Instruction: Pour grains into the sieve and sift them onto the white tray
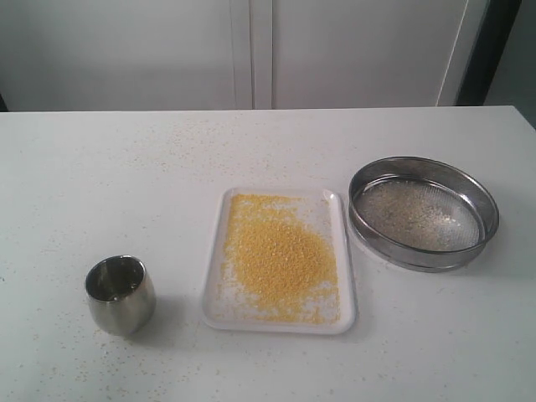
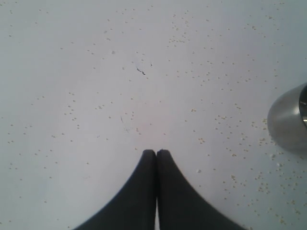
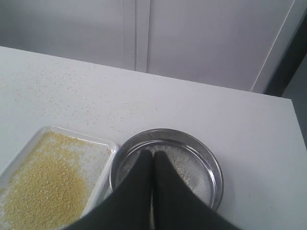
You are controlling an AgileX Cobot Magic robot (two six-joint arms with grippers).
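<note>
A heap of yellow grains (image 1: 280, 255) lies on the white tray (image 1: 215, 306) in the middle of the table. To its right the steel-rimmed sieve (image 1: 423, 212) rests on the table, with pale bits on its mesh. The tray (image 3: 103, 146) with grains (image 3: 43, 184) and the sieve (image 3: 201, 158) also show in the right wrist view. My right gripper (image 3: 153, 154) is shut and empty, raised above the sieve. My left gripper (image 2: 156, 152) is nearly shut over bare table strewn with stray grains. Neither arm shows in the exterior view.
A small rounded steel cup (image 1: 121, 295) stands upright left of the tray; its side (image 2: 288, 122) shows at the edge of the left wrist view. Loose grains speckle the white table (image 1: 126, 184). A white wall runs behind the table's far edge.
</note>
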